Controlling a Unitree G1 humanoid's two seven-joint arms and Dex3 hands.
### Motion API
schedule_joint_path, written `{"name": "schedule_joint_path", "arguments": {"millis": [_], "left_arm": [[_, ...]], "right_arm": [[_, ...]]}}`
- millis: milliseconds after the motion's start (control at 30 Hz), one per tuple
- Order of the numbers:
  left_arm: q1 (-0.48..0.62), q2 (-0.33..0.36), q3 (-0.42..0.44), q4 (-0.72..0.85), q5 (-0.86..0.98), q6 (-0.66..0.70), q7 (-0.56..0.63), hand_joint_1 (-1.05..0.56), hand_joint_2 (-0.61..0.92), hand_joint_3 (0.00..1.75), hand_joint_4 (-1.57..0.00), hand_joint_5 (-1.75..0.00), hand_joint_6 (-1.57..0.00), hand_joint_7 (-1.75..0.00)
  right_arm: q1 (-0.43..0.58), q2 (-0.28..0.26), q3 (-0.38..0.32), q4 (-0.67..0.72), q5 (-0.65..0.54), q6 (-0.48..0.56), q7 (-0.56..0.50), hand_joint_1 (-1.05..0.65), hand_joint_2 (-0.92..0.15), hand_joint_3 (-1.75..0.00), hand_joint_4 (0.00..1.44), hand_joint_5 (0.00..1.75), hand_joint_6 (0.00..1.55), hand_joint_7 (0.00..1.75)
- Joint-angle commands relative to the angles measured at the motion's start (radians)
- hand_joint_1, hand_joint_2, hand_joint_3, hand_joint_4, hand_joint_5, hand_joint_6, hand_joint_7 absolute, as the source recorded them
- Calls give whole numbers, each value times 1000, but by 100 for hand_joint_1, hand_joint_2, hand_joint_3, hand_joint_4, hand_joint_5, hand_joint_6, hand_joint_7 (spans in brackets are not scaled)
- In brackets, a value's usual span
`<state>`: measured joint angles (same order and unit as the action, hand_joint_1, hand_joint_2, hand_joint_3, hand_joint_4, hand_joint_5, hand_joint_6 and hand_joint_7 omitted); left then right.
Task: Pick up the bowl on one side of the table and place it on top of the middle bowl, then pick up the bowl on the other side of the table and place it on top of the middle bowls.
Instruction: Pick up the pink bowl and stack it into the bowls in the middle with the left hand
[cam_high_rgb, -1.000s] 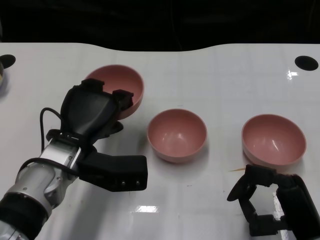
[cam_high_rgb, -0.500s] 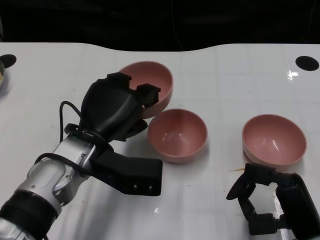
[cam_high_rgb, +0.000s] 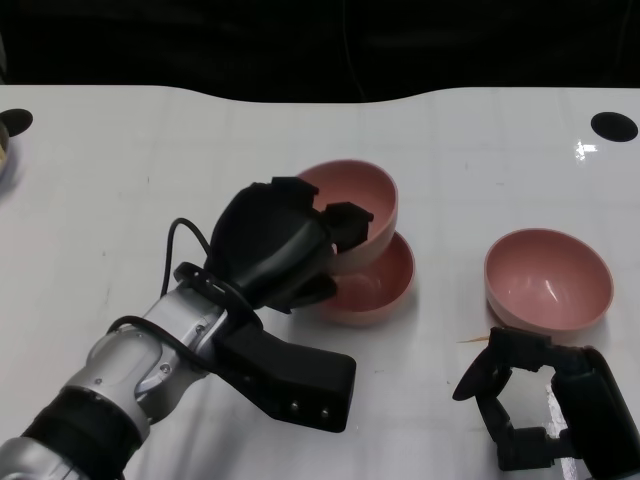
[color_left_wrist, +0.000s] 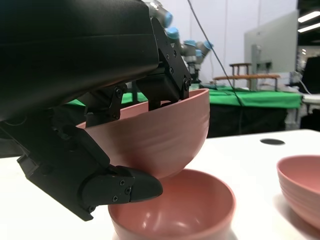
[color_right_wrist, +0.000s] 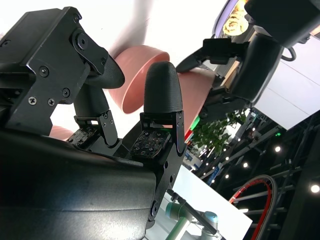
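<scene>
Head view: we see the left robot hand covering the near rim of the held bowl | middle bowl partly hidden beneath it | right robot hand cut by the lower edge | object at the worktop left edge cut off, unidentifiable | left wrist view: right bowl cropped.

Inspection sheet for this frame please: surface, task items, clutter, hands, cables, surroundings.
Surface: white table, glossy, with a black round hole at the far right.
Task items: held bowl tilted above the middle bowl, not yet nested; right bowl standing alone.
Clutter: a thin stick near the right bowl.
Hands: left hand grips the held bowl by its rim; right hand holds nothing, fingers closed.
Cables: black cable looping at the left wrist.
Surroundings: dark beyond the table; left wrist view shows a green-covered table behind.
</scene>
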<state>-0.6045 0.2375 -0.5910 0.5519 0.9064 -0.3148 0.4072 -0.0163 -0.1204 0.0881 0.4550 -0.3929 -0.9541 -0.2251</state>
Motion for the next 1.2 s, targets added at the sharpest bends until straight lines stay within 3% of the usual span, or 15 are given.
{"name": "schedule_joint_path", "arguments": {"millis": [33, 67, 167, 267, 333, 433, 500, 600, 800, 933, 1200], "left_arm": [[-33, -1, -14, 33, 12, -9, -16, -23, 63, 54, -87, -175, -81, -137], [-38, -3, -17, 42, 11, -13, -19, -22, 64, 50, -86, -175, -86, -127], [-50, -7, -25, 71, 10, -29, -26, -21, 65, 48, -86, -175, -88, -127], [-62, -5, -33, 91, 3, -45, -54, -22, 71, 43, -82, -172, -91, -106], [-66, -3, -32, 98, -11, -58, -84, -22, 72, 42, -82, -171, -92, -101], [-70, 4, -32, 95, -27, -62, -157, -29, 87, 19, -65, -80, -69, -28], [-69, 8, -32, 89, -18, -60, -168, -36, 91, 12, -52, -48, -56, -7], [-65, 11, -31, 81, -9, -54, -173, -47, 92, 12, -32, -32, -38, -1], [-51, 20, -23, 45, -9, -25, -200, -64, 92, 28, -8, -26, -23, 0], [-40, 34, -22, 8, -6, -1, -228, -69, 92, 31, -1, -25, -17, 0], [15, 66, -14, -65, -19, 11, -249, -70, 92, 28, -1, -26, -18, -2]], "right_arm": [[5, -12, -3, 0, 2, -7, -8, 12, -19, -145, 86, 153, 87, 122], [6, -12, -3, -1, 1, -7, -8, 11, -20, -144, 86, 153, 87, 122], [6, -10, -2, -2, 6, -5, -5, 11, -20, -143, 86, 153, 87, 122], [5, -11, -1, -1, 2, -9, -7, 12, -20, -143, 86, 153, 87, 122], [6, -10, -1, -3, 1, -7, -8, 12, -20, -143, 86, 153, 87, 122], [8, -9, 0, -8, 6, 0, -2, 12, -20, -143, 86, 153, 87, 123], [7, -10, 0, -6, 4, -2, -4, 11, -20, -143, 86, 154, 87, 123], [4, -10, -1, -2, 0, -7, -9, 12, -20, -143, 86, 153, 87, 123], [6, -8, 1, -6, 6, -2, -4, 13, -19, -147, 87, 153, 88, 123], [5, -8, 0, -4, 0, -4, -9, 12, -19, -147, 88, 154, 88, 123], [9, -9, -2, -15, -5, 2, -10, 13, -18, -147, 88, 152, 88, 122]]}}
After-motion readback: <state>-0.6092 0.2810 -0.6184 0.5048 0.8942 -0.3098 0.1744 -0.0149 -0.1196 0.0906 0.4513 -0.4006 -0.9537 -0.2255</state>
